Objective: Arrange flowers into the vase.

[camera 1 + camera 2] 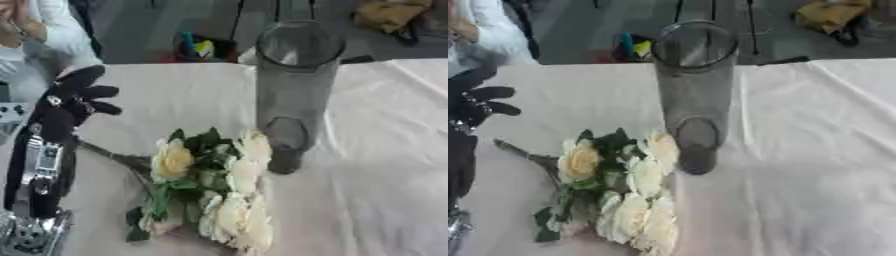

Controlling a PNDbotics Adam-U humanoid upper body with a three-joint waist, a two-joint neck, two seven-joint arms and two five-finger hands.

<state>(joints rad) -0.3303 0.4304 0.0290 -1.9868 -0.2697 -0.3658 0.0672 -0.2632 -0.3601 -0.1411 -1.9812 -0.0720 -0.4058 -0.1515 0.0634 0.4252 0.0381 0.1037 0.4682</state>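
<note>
White table [385, 150]: flowers [210, 190] lie right of raised left hand [74, 100].

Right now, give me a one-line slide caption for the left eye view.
Robot's left hand hovers open beside a bunch of cream roses lying next to an empty glass vase on a white tablecloth.
</note>
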